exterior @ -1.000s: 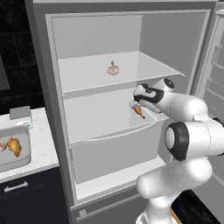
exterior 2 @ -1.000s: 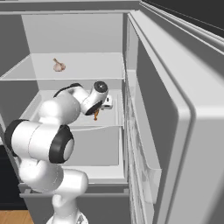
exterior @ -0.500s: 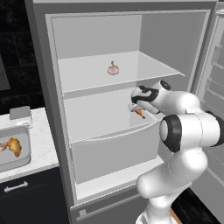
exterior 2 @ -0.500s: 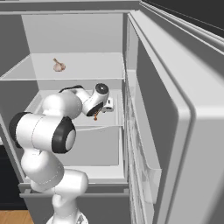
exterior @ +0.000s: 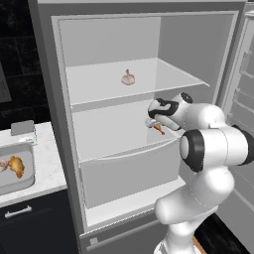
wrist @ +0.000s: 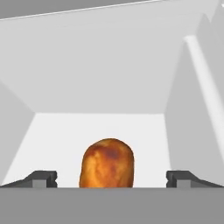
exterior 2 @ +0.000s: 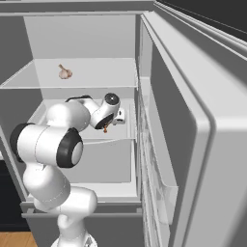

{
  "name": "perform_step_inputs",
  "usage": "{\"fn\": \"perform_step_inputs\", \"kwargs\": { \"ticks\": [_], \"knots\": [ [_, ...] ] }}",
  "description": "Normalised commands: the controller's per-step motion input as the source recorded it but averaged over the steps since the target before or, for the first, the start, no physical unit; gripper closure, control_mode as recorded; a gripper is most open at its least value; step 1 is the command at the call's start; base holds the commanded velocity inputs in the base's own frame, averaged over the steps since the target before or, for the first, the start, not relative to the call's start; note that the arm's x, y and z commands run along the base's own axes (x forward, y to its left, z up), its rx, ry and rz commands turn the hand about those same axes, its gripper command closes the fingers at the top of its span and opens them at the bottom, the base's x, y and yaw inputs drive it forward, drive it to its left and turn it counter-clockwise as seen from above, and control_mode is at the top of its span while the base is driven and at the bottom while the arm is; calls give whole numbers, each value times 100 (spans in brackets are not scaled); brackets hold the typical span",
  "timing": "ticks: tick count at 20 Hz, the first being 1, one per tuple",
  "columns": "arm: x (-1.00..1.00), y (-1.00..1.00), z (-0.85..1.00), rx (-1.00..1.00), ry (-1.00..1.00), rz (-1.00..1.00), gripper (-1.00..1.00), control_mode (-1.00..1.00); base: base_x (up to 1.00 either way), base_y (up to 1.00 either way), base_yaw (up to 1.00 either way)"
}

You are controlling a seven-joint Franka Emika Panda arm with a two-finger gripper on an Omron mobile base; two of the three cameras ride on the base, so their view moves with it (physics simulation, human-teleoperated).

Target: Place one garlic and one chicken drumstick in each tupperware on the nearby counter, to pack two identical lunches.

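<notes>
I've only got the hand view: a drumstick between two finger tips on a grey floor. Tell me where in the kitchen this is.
Observer: The gripper is inside the open fridge, on its middle shelf, jaws wide on either side of the drumstick and not closed on it.
Operator: Report what else is in the fridge.
Observer: One garlic sits on the shelf above.
Operator: Now give me the counter.
Observer: Left of the fridge, on the white counter, a tub already holds a drumstick and what looks like a garlic.
</notes>
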Motion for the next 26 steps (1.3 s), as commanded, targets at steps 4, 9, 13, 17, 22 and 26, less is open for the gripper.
{"fn": "perform_step_inputs", "kwargs": {
  "ticks": [4, 9, 13, 17, 22, 26],
  "knots": [
    [-2, 2, -36, -3, -1, 0, -100, -100, 0, 0, 0],
    [-2, 7, -22, -8, -2, 0, -100, -100, 0, 0, 0],
    [-2, 10, 0, -1, 0, 0, -100, -100, 0, 0, 0],
    [0, 19, -1, 0, 0, 0, 100, -100, 0, 0, 0],
    [0, 5, 0, 0, 0, 0, 100, -100, 0, 0, 0],
    [-2, 0, 0, 0, 0, 0, 100, -100, 0, 0, 0]
  ]
}}
